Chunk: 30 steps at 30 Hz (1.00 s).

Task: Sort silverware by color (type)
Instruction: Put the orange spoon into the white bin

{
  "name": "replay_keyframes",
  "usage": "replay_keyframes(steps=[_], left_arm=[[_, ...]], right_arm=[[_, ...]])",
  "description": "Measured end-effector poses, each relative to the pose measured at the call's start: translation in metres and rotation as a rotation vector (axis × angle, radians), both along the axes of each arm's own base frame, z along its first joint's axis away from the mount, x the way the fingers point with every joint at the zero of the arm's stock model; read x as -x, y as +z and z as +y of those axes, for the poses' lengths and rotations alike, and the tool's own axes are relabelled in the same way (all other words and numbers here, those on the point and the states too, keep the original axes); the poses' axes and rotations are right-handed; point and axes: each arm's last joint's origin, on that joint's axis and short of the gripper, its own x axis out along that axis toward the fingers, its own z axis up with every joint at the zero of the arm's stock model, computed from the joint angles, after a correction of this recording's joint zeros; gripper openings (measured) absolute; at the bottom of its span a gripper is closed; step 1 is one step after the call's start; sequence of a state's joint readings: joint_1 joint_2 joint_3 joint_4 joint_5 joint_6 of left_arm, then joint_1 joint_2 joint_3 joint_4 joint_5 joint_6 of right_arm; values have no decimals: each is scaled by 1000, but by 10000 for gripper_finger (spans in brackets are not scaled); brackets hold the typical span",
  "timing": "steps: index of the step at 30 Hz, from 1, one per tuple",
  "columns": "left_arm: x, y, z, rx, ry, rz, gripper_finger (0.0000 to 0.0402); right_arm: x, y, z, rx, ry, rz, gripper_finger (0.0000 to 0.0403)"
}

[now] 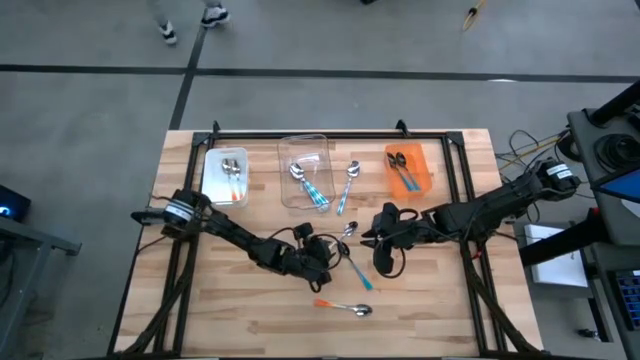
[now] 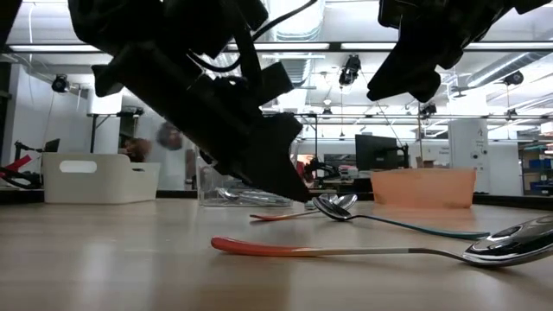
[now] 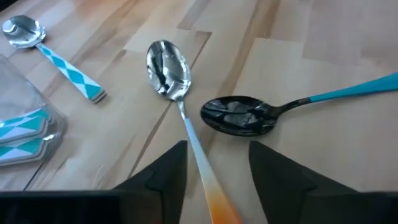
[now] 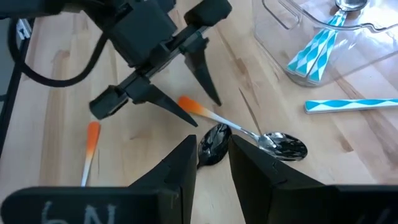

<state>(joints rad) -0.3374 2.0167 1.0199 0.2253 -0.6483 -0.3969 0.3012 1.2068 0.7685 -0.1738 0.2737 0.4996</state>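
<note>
Nearest the camera, an orange-handled spoon point(image 1: 343, 307) lies loose on the desk point(image 1: 240, 325). Mid-desk, the left tool point(image 3: 214, 171) has its fingers spread w/ a second orange-handled spoon point(image 3: 180, 106) lying flat between them, nothing gripped afaict. Right tool point(image 4: 211, 163) hangs narrow-gapped over the dark spoon w/ blue handle point(image 3: 239, 117), empty too. These look light, stiff, prob slippery on the bowls, so pinch across the thin handle near the middle imo. Farther back: white bin point(image 1: 212, 172), clear bin point(image 1: 290, 145), orange bin point(image 1: 422, 160), each w/ spoons in.
</note>
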Motion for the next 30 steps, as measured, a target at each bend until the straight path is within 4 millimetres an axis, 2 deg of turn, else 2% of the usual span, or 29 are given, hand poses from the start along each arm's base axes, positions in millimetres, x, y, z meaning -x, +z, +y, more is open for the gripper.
replay_keyframes(steps=[4, 8, 30], left_arm=[[-1, -7, 4, -14, 24, 14, 186], [-1, -17, 6, -25, 33, 35, 199], [-8, -21, 17, -7, 56, 4, 201]], right_arm=[[0, 0, 0, 8, 2, 0, 84], [0, 0, 0, 23, -2, -3, 84], [0, 1, -1, 59, -10, -8, 84]])
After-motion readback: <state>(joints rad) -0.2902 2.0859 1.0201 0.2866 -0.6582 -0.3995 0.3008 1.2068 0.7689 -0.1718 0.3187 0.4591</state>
